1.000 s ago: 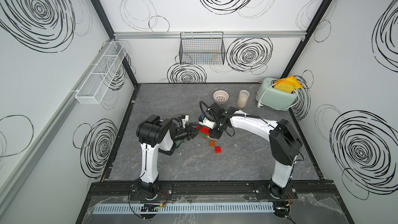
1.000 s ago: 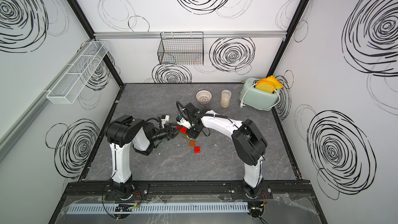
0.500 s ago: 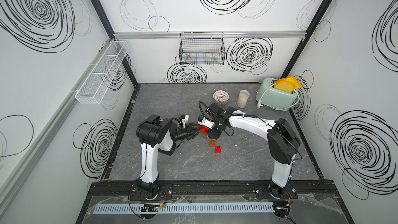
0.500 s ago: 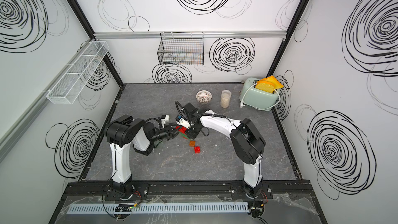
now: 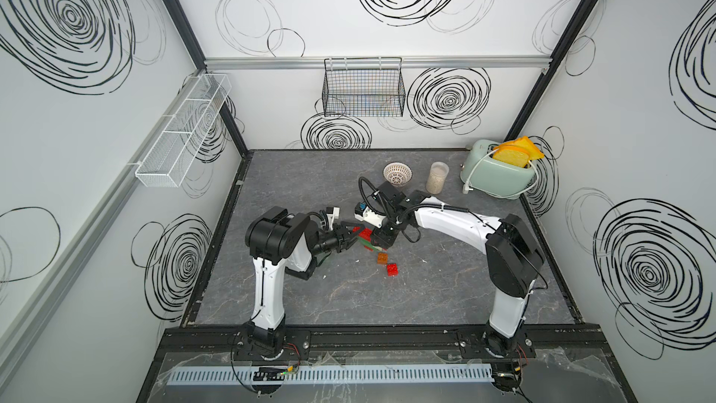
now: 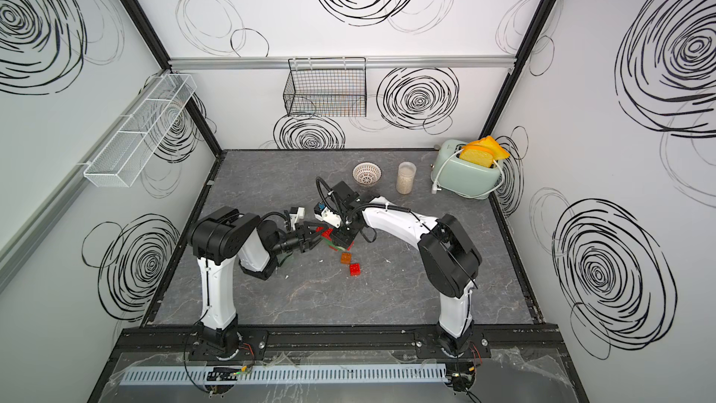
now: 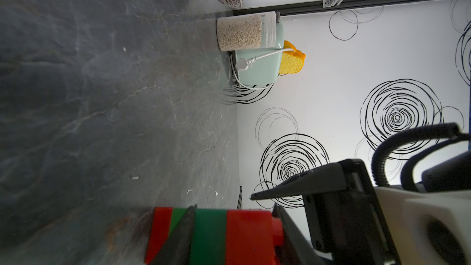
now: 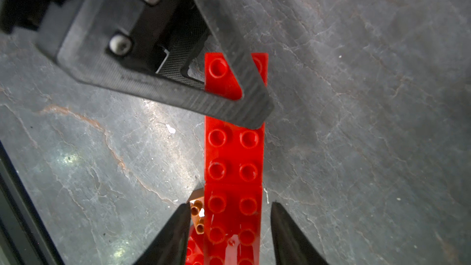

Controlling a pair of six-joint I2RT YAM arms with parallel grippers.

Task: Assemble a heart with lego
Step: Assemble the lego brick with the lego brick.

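Top view: grey tabletop (image 5: pixel 348 296), swirl-marked walls (image 5: pixel 387 44)

The half-built heart (image 5: pixel 365 235) stood near the middle of the table, clamped by the left gripper (image 7: pixel 235 209). From the side it showed layers of bricks: red, green, green and red. Its top was a long red row (image 8: pixel 233 169), two studs wide, the studs facing up. Two loose lego pieces lay just beside it, toward the front edge: an orange brick (image 5: pixel 382 258), showing its studs in the right wrist view, and next to it a small red brick (image 5: pixel 392 269), studs up.
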